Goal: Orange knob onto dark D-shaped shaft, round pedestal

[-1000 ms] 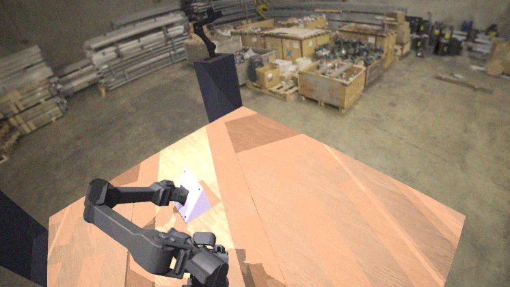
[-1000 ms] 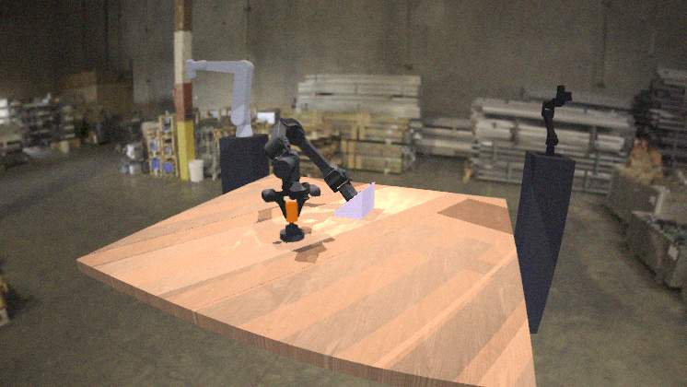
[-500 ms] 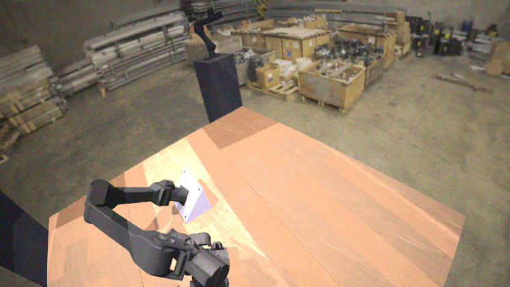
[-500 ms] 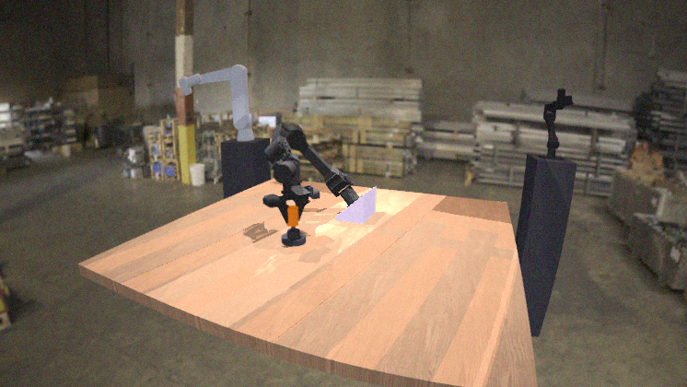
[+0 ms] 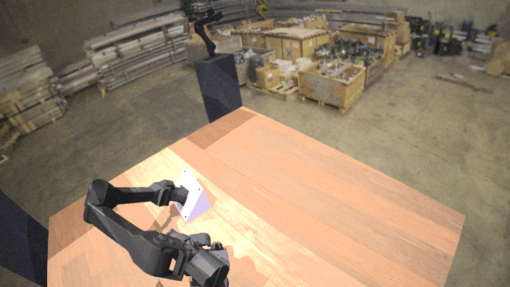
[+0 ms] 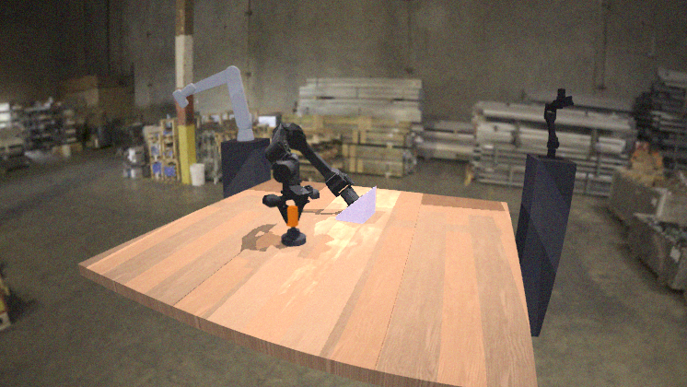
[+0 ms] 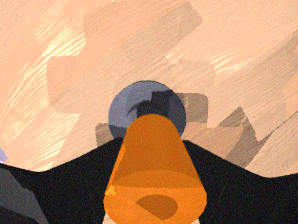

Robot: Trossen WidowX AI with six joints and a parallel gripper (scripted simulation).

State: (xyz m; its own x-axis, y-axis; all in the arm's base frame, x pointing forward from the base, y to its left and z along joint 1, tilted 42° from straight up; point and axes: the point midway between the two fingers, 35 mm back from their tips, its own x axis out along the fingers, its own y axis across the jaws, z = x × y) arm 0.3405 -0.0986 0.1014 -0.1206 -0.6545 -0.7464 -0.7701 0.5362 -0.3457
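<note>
The orange knob (image 6: 292, 215) (image 7: 154, 157) is upright between the fingers of my gripper (image 6: 292, 218) (image 7: 152, 144), which is shut on it. The round dark pedestal (image 6: 293, 238) (image 7: 120, 114) stands on the table directly below the knob. In the exterior view a short dark stretch of shaft shows between the knob's lower end and the pedestal's wide base. The knob is not down on the base; I cannot tell whether its hole is over the shaft's tip. In the wrist view the knob hides most of the shaft. The top view shows neither knob nor pedestal.
A pale lavender wedge-shaped block (image 5: 199, 203) (image 6: 359, 210) stands on the wooden table (image 5: 320, 199) (image 6: 336, 307), against the arm's base. Shadows fall around the pedestal. Other arms on dark stands (image 5: 219, 85) (image 6: 545, 230) are beyond the table's edge.
</note>
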